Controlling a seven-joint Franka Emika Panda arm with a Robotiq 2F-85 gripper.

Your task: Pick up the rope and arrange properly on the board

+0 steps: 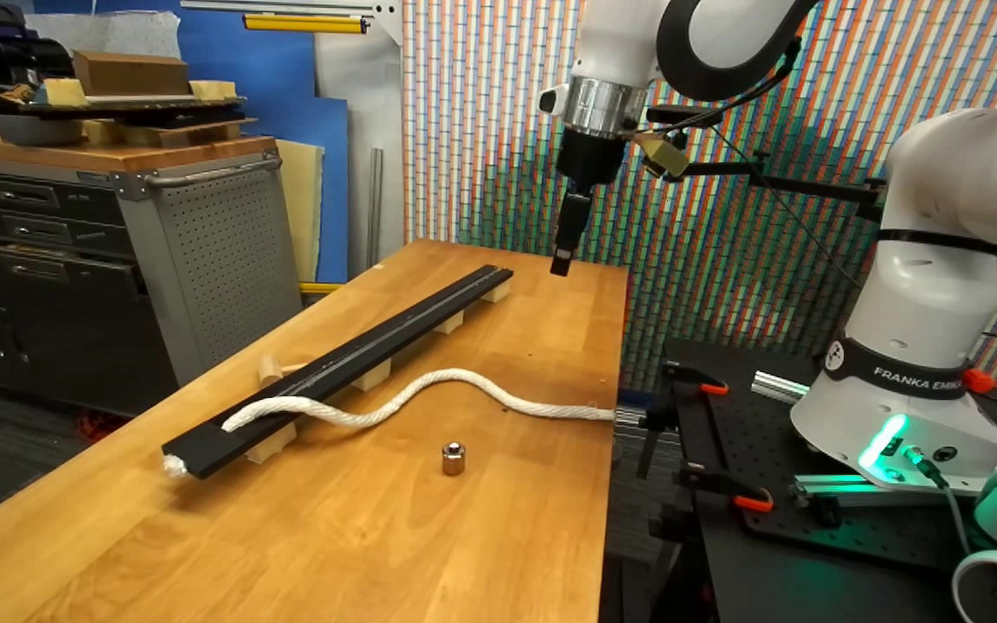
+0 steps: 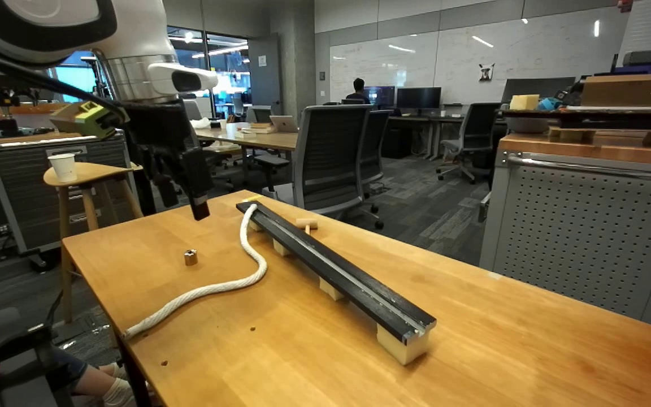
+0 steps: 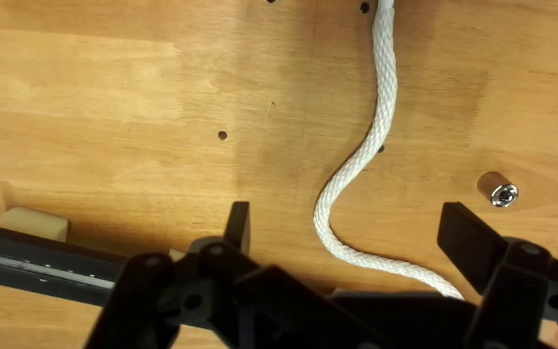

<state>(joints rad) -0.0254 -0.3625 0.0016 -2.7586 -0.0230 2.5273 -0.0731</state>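
The white rope (image 1: 451,375) lies in a wavy line on the wooden table; it also shows in an exterior view (image 2: 212,289). One stretch rests over one end of the black board (image 1: 382,340), and its other end reaches the table edge on the robot's side. A white frayed tuft (image 1: 174,465) sticks out at that board end. The board, with a groove along it, also shows in an exterior view (image 2: 331,263) and the wrist view (image 3: 46,248). My gripper (image 1: 560,264) is open and empty above the table. In the wrist view the rope (image 3: 326,206) passes between the fingers (image 3: 344,208), well below them.
A small metal cylinder (image 1: 453,460) stands on the table beside the rope. Pale blocks (image 2: 402,345) hold the board up off the table. A small wooden mallet (image 2: 306,224) lies beside the board. A tool cabinet (image 1: 213,251) stands past the table's edge.
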